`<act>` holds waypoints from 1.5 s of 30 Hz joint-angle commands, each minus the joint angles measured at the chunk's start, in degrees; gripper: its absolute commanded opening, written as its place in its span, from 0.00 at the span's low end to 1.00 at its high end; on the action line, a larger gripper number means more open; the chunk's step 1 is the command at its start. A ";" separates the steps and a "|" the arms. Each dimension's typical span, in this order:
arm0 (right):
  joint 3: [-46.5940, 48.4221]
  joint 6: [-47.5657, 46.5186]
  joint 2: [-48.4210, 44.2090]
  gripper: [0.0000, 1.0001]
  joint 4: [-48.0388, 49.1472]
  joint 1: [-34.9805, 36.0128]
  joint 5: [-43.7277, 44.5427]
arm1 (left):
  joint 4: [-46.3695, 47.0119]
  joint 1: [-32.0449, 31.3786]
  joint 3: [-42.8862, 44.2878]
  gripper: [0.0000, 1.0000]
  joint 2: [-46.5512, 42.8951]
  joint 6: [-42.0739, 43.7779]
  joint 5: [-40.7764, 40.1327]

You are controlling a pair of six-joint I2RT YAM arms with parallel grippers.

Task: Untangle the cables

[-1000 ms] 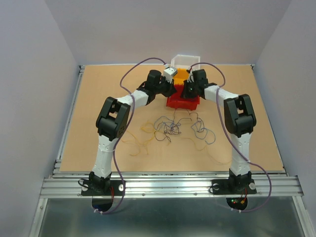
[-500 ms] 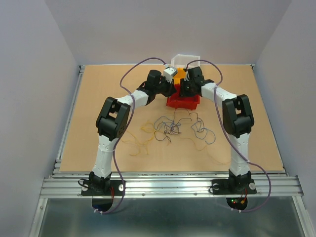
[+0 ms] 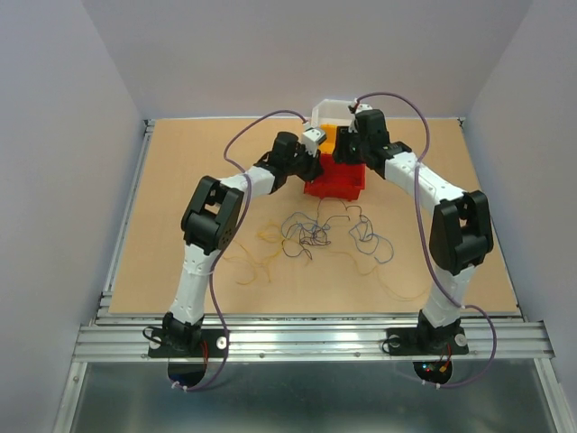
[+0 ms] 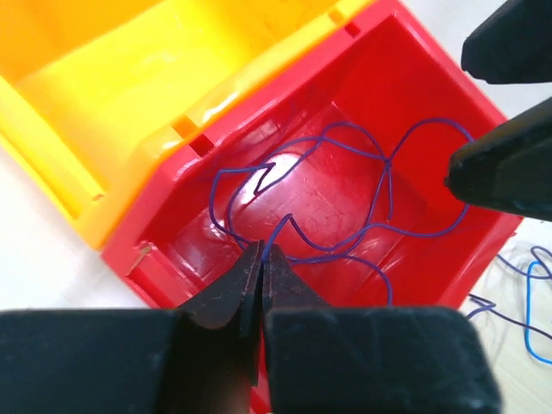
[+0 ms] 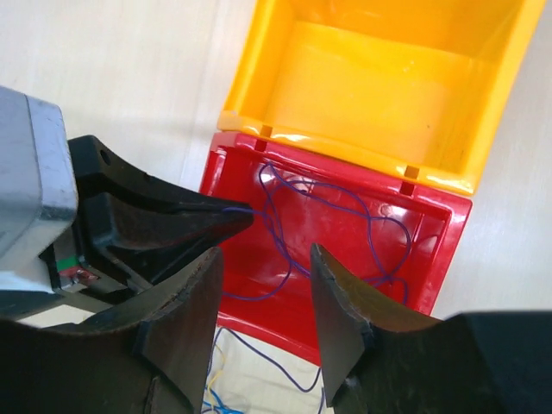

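The left end effector pinches a purple cable whose loops lie in the red bin beneath it. The right end effector hangs spread above; other cables tangle on the counter.

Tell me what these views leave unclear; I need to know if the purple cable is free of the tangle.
Left wrist view: the end of the purple cable, pinched out of sight inside the shut left gripper.
Right wrist view: the tangle, cut off by the bottom edge and covered by the open right gripper.
Top view: the inside of the red bin, largely covered by both grippers; which tangle strands cross, too thin.
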 commanded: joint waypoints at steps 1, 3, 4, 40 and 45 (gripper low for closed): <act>-2.96 2.06 -1.86 0.50 3.90 0.38 3.60 | -0.97 -1.46 3.36 0.17 -0.33 1.75 0.08; -4.45 2.67 -2.21 0.49 5.31 0.38 3.78 | -0.53 -1.55 2.83 0.31 -1.21 2.19 -0.45; -4.90 2.85 -2.64 0.49 5.57 0.38 3.87 | -0.44 -1.64 2.31 0.36 -2.35 2.72 -1.33; -25.20 -10.86 -11.00 0.78 -0.67 8.91 -0.44 | -8.44 0.20 -36.80 0.88 -49.99 21.26 -10.82; -25.47 -12.43 -8.02 0.77 -1.11 9.08 1.06 | -5.27 0.20 -39.88 0.88 -51.84 21.97 -11.44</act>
